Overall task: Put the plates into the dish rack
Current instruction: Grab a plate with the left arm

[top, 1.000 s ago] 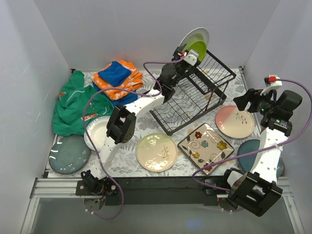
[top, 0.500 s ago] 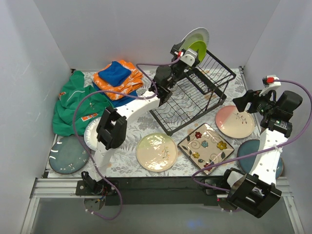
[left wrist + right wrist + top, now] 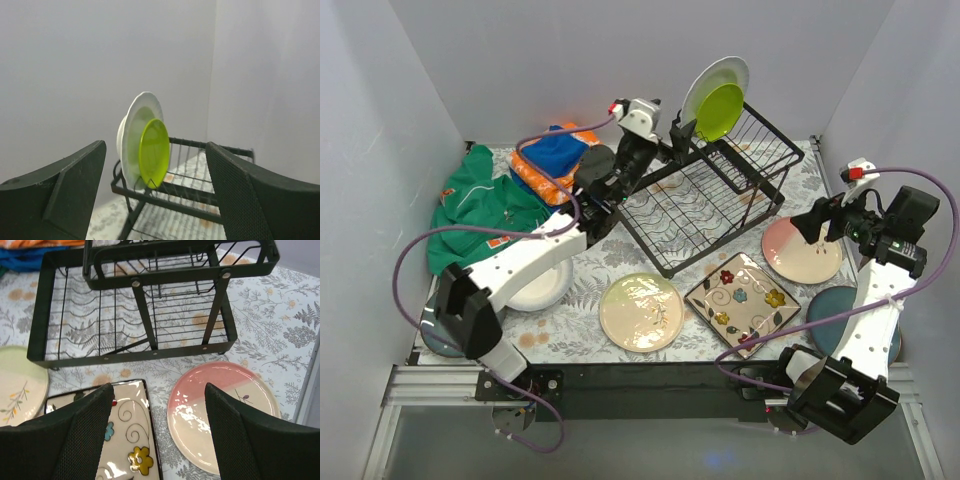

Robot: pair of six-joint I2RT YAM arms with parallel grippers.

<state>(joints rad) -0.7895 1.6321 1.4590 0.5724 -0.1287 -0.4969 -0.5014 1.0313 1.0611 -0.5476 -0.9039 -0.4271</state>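
Since a second earlier, the left pincer (image 3: 155,147) had drawn back from the small lime green round plate (image 3: 718,110) to that plate's 9 o'clock, its jaws spread wide and empty. The lime plate stood upright in the raised upper section of the black wire dish rack (image 3: 710,205), just in front of a white round plate (image 3: 723,72), at the rack's 12 o'clock end. The right pincer (image 3: 157,387) hovered wide and empty at the rack's 3 o'clock, near the flat-lying pink-and-cream round plate (image 3: 802,250). On the leaf-patterned tabletop (image 3: 580,335), a square flowered plate (image 3: 740,298) and a cream-green floral round plate (image 3: 640,312) lay at the rack's 6 o'clock.
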